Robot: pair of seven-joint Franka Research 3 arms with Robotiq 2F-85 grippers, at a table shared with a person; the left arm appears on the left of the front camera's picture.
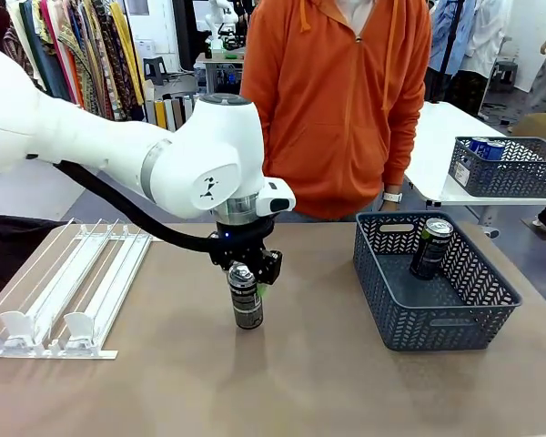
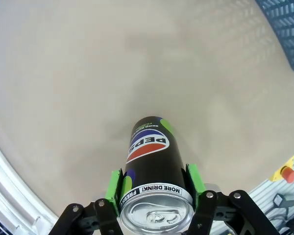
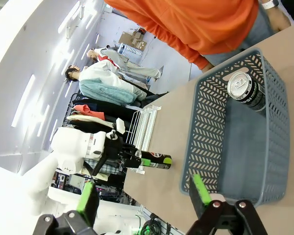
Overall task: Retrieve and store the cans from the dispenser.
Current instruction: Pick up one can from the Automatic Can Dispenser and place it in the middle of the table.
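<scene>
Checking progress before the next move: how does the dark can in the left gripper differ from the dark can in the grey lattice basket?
The dark slim can stands upright on the brown table, clamped near its top by the left gripper; the other dark can leans tilted inside the grey lattice plastic basket, free of any gripper. The first is outside the basket; the second is already stored. Both are dark with silver tops.
</scene>
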